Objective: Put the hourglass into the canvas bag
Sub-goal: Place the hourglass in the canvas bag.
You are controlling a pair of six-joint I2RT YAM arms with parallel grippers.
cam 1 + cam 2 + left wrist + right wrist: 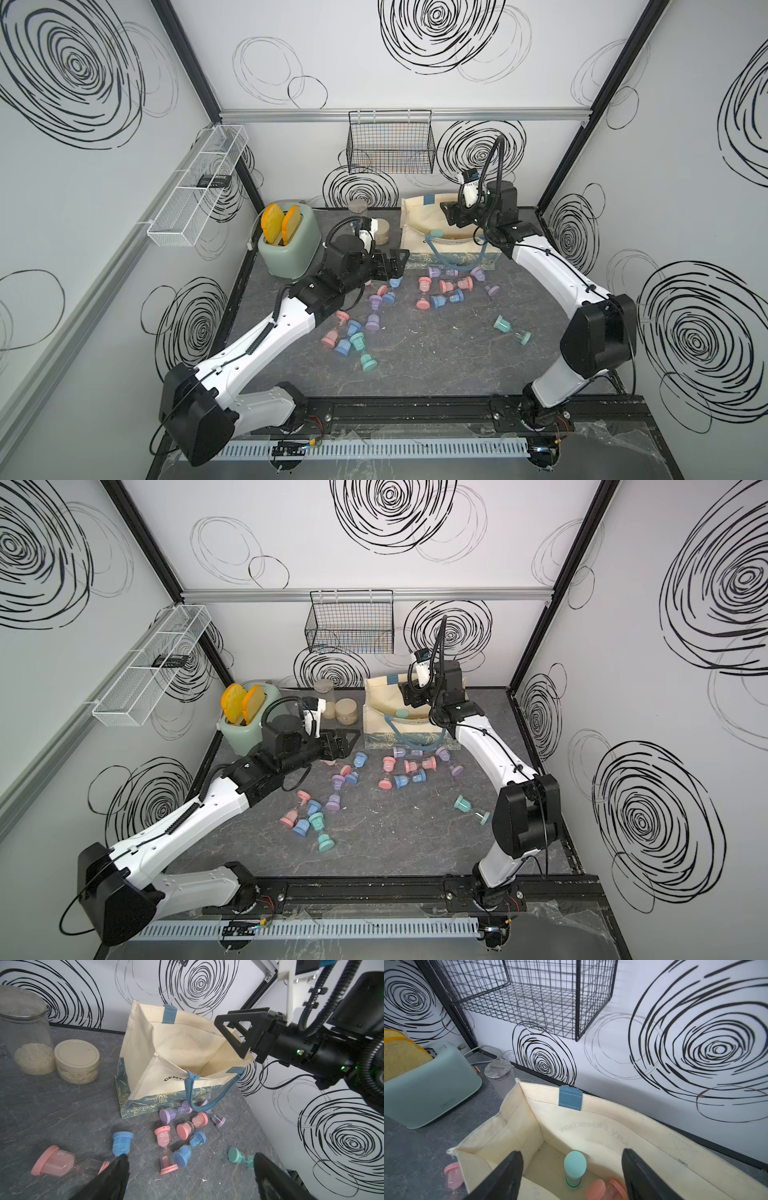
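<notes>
Your right end effector [572, 1152] hangs over the canvas bag [602, 1118], jaws apart, empty. Teal hourglass [574, 1164] is inside the bag, lower centre of the right wrist view. Left end effector [190, 1157] is wide apart above the loose hourglasses [444, 286] on the table [436, 353].

The dark marbled desk [436, 361] is carrying everything. The canvas bag [417, 245] is standing open directly beneath the right fingers [508, 1174], with pink, blue and purple hourglasses [446, 286] lying just in front of it. A second cluster [353, 332] is lying below and behind the left fingers [116, 1176], and a teal hourglass [512, 329] is lying well apart. Beyond the left fingers a tall jar [324, 692] and a short jar [347, 712] are standing together, and a mint toaster [291, 253] is sitting to their outer side.
</notes>
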